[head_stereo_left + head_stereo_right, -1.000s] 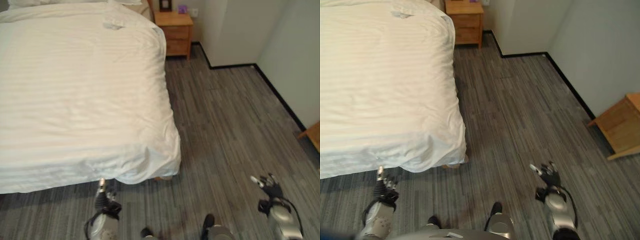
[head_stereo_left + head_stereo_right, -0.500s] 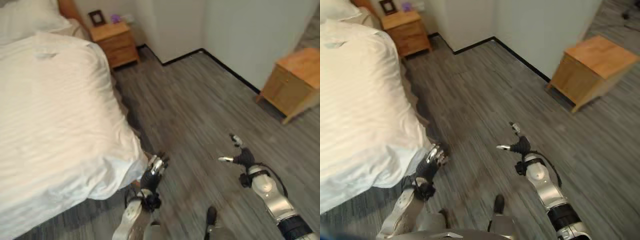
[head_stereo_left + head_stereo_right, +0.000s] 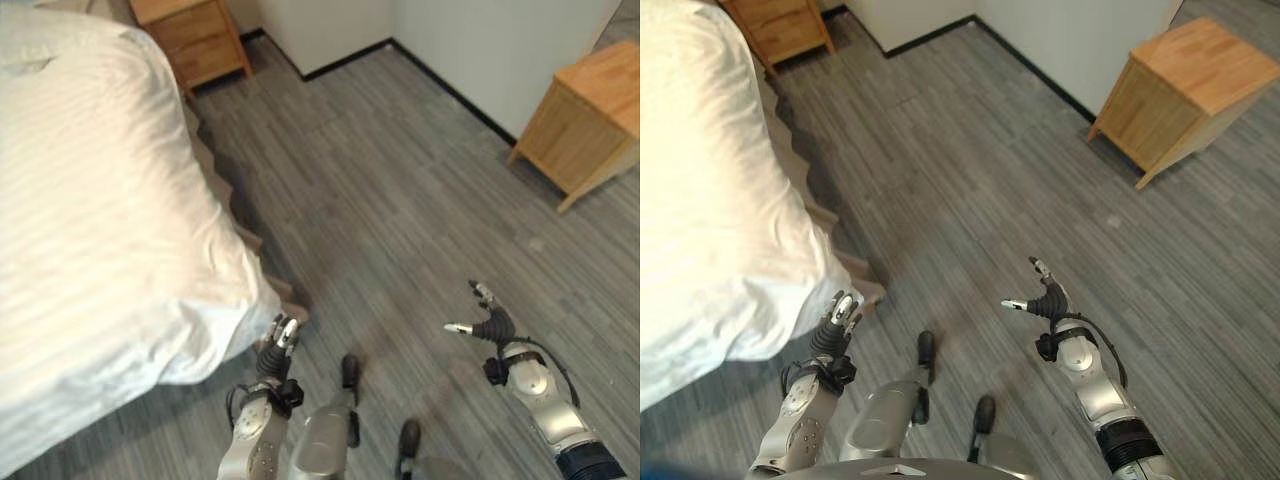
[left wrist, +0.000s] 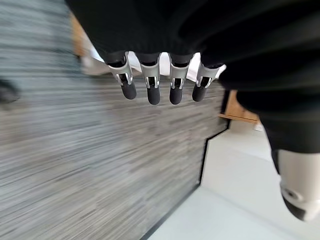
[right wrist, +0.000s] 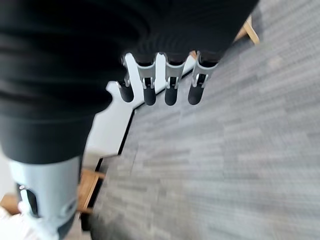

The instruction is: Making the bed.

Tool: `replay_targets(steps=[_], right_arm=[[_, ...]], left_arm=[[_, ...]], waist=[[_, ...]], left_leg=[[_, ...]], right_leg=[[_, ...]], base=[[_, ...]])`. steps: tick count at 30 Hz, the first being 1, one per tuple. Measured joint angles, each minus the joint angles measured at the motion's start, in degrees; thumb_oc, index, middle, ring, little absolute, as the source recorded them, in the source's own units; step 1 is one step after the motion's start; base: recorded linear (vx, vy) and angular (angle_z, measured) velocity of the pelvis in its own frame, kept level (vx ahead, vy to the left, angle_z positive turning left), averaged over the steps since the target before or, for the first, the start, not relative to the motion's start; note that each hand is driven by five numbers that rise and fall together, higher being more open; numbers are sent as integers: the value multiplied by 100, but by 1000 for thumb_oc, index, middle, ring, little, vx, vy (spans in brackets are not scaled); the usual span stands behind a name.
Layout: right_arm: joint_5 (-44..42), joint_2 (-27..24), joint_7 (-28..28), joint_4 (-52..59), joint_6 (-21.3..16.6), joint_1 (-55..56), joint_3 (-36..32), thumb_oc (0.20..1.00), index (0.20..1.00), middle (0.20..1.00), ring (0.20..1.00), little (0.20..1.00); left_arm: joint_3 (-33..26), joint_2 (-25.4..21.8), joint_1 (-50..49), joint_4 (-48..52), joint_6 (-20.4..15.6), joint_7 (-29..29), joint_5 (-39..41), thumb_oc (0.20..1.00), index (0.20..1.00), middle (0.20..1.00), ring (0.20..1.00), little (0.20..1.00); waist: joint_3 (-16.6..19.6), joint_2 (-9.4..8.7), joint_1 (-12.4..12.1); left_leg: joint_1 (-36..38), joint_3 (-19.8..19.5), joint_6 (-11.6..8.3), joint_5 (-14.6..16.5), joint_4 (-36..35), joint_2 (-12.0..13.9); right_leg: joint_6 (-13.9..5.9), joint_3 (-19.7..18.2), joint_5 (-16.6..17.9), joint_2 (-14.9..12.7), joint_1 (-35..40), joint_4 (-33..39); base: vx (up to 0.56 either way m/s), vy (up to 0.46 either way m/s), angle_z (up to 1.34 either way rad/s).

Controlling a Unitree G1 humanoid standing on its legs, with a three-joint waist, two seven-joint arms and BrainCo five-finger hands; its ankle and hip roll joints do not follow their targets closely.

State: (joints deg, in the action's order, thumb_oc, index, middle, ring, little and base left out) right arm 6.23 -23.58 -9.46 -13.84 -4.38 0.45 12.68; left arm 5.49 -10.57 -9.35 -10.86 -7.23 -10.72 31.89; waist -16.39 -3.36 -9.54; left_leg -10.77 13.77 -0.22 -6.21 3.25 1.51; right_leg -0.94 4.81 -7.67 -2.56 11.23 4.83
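The bed fills the left, covered by a white striped duvet whose corner hangs down at the foot. My left hand hangs low just right of that corner, its fingers straight and holding nothing. My right hand is out over the grey floor, well clear of the bed, with fingers relaxed and empty.
A wooden nightstand stands at the head of the bed. A second wooden cabinet sits against the wall at the right. White walls with a black skirting bound the grey plank floor.
The camera has swung right and down, so the bed sits further left. My left hand has come from below the foot edge to beside the duvet corner; both hands stay empty.
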Motion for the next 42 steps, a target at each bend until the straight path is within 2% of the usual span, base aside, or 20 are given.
replay_targets(steps=[2, 3, 5, 9, 10, 13, 14, 17, 18, 19, 20, 22, 23, 25, 30, 34, 37, 40, 41, 42], right_arm=[[19, 43, -3, -21, 23, 13, 201, 1000, 1000, 1000, 1000, 1000], [63, 114, -25, 270, 30, 276, 197, 1000, 1000, 1000, 1000, 1000], [65, 229, -49, 487, 25, 533, 179, 1000, 1000, 1000, 1000, 1000], [64, 221, -144, 456, 48, 485, 90, 1000, 1000, 1000, 1000, 1000], [54, 207, -152, 467, 54, 437, -10, 1000, 1000, 1000, 1000, 1000], [51, 237, -171, 549, 54, 604, -67, 1000, 1000, 1000, 1000, 1000], [52, 247, -168, 503, 55, 667, -58, 1000, 1000, 1000, 1000, 1000], [61, 278, -180, 444, 90, 689, -85, 1000, 1000, 1000, 1000, 1000], [64, 244, -174, 434, 113, 648, -101, 1000, 1000, 1000, 1000, 1000], [65, 218, -170, 430, 113, 544, -99, 1000, 1000, 1000, 1000, 1000], [62, 192, -146, 400, 116, 287, -91, 1000, 1000, 1000, 1000, 1000], [60, 212, -139, 418, 103, 191, -74, 1000, 1000, 1000, 1000, 1000], [55, 115, -133, 462, 9, 128, -37, 1000, 1000, 1000, 1000, 1000], [55, -102, -181, 602, 5, 84, 47, 1000, 1000, 1000, 1000, 1000], [57, -69, -183, 653, 30, -54, 69, 1000, 1000, 1000, 1000, 1000], [66, -73, -174, 566, 50, -48, 148, 1000, 1000, 1000, 1000, 1000], [70, -58, -140, 551, 129, -19, 166, 1000, 1000, 1000, 1000, 1000], [93, 90, -121, 618, 138, 103, 230, 1000, 1000, 1000, 1000, 1000], [249, 177, -123, 645, 144, 50, 315, 1000, 1000, 1000, 1000, 1000], [279, 281, -110, 736, 143, 157, 433, 1000, 1000, 1000, 1000, 1000]], left_arm=[[43, -166, 114, -10, 33, -107, -160, 1000, 1000, 1000, 1000, 1000], [118, -241, 188, -3, 43, -154, -187, 1000, 1000, 1000, 1000, 1000], [139, -324, 288, -85, 61, -246, -234, 1000, 1000, 1000, 1000, 1000], [206, -342, 421, -4, 35, -303, -328, 1000, 1000, 1000, 1000, 1000], [193, -312, 533, 7, 27, -341, -333, 1000, 1000, 1000, 1000, 1000], [22, -329, 600, -74, 26, -413, -350, 1000, 1000, 1000, 1000, 1000], [27, -367, 587, -72, 18, -410, -360, 1000, 1000, 1000, 1000, 1000], [-3, -424, 425, -111, 29, -410, -419, 1000, 1000, 1000, 1000, 1000], [-13, -306, 170, -75, 21, -414, -511, 1000, 1000, 1000, 1000, 1000], [-22, -232, 53, -61, 20, -414, -540, 1000, 1000, 1000, 1000, 1000], [-70, -51, -143, -56, 21, -407, -551, 1000, 1000, 1000, 1000, 1000], [-64, -19, -158, -68, 31, -362, -535, 1000, 1000, 1000, 1000, 1000], [-30, 66, -138, -50, 9, -347, -501, 1000, 1000, 1000, 1000, 1000], [158, 98, -37, -34, 10, -262, -385, 1000, 1000, 1000, 1000, 1000], [345, 89, 201, 112, 16, -247, -331, 1000, 1000, 1000, 1000, 1000], [328, 102, 359, 93, 17, -258, -343, 1000, 1000, 1000, 1000, 1000], [279, 150, 172, 66, 29, -276, -335, 1000, 1000, 1000, 1000, 1000], [193, 76, 107, 55, 35, -296, -330, 1000, 1000, 1000, 1000, 1000], [212, 9, 246, 32, 56, -326, -331, 1000, 1000, 1000, 1000, 1000], [248, -118, 338, 45, 54, -351, -334, 1000, 1000, 1000, 1000, 1000]], waist=[[-28, -97, 21], [-84, 34, 185], [-87, -59, 535], [-135, 167, 641], [-250, 375, 724], [-224, 380, 913], [-145, 178, 927], [73, -55, 965], [206, 60, 900], [286, 183, 903], [339, 350, 867], [331, 201, 765], [298, 163, 622], [195, 184, 573], [2, 252, 647], [-42, 299, 630], [-7, 321, 568], [174, -116, 431], [135, -54, 408], [153, -63, 450]], left_leg=[[355, 39, 195, 203, -325, 203], [668, -84, 442, 117, -503, 282], [964, -230, 439, 238, -515, 114], [1303, -414, 549, 535, -521, -14], [1476, -703, 503, 636, -615, -11], [1649, -1295, 318, 810, -614, -2], [1805, -1403, 267, 846, -651, -92], [2169, -1949, 35, 1150, -808, -136], [2419, -1915, -177, 1301, -797, 66], [2437, -1822, -194, 1312, -799, 211], [2383, -1583, -298, 1353, -479, 404], [1660, -1428, -538, 1509, 1045, 315], [715, -1415, -687, 1478, 2882, 380], [-280, -1460, -753, 1349, 4149, 387], [-627, -294, -566, 1219, 1970, 528], [-332, -6, -450, 422, -517, 358], [-109, -2, -311, -27, -817, 517], [12, 220, 216, -212, -638, 120], [242, 281, 528, -143, -719, 121], [517, 239, 534, 162, -713, 67]], right_leg=[[-710, 265, -33, 50, -1231, -2662], [-1212, 444, 639, -137, -2013, -4352], [-1234, 416, 844, -577, -2564, -5752], [-1060, 555, 587, -1006, -2911, -4342], [-851, 563, 562, -816, -2731, -2551], [-650, 48, 905, -341, -2279, -174], [-435, 17, 1276, -352, -2297, 25], [-584, 121, 1338, -513, -2055, 97], [-128, 274, 1892, -303, -1880, 1], [-50, 346, 1825, -184, -1822, 2], [163, 475, 1667, 24, -1631, 91], [332, 522, 1625, -7, -1521, 90], [502, 587, 1612, -46, -1367, 84], [929, 761, 1327, 3, -1192, 80], [584, 970, 856, 71, -759, 121], [233, 1048, 620, 156, -426, 90], [139, 990, 168, 145, 92, 109], [-148, 953, 98, -315, 259, 89], [-339, 914, -27, -537, -337, -1419], [-634, 803, -202, -691, -832, -2663]], base=[[403, 112, -63], [308, 115, -7], [279, 82, 51], [393, -60, 38], [615, -232, 80], [490, -212, 122], [603, -288, 134], [328, -169, 102], [444, -258, 58], [445, -308, 40], [313, -327, 26], [137, -242, 22], [94, -176, 8], [229, -186, 25], [344, 23, 26], [427, 158, 6], [469, 165, -8], [333, 202, -27], [362, 316, -10], [448, 363, -9]])
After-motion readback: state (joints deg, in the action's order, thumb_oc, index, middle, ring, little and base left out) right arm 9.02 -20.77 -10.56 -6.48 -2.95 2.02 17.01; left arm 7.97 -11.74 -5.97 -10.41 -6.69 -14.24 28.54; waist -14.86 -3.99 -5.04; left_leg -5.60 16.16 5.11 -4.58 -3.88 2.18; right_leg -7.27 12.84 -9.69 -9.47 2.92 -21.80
